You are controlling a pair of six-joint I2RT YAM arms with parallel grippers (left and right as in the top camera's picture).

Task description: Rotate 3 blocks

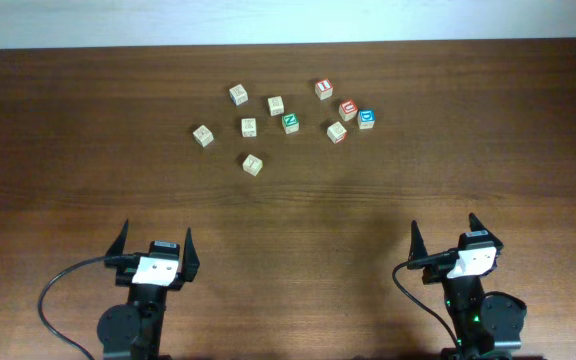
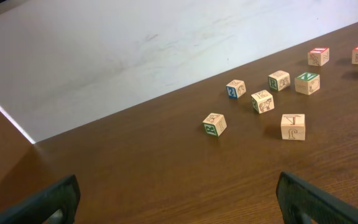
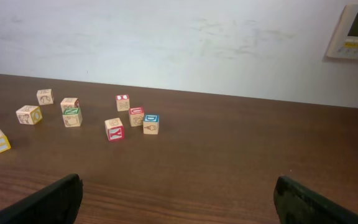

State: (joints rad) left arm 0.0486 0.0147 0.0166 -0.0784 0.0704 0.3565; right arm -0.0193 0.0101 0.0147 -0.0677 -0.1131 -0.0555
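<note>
Dark wood tabletop [image 1: 78, 150] met a pale wall [image 3: 166, 43]. At its near left the left gripper [image 1: 155, 235] stood wide and empty, seemingly parked for a start. Toward the far middle the blocks [image 1: 253, 164] lay scattered, spaced enough to grip singly. Farther right the right gripper [image 1: 443, 225] gaped too, holding nothing, well apart from them.

Green-letter cube [image 1: 290, 122] and red-striped cube [image 1: 324, 89] sit apart on wooden table [image 1: 68, 150]

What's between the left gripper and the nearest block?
Nothing. Bare table runs from the left gripper, jaws open, to the nearest block. The overhead view shows it, and the left wrist view agrees.
</note>
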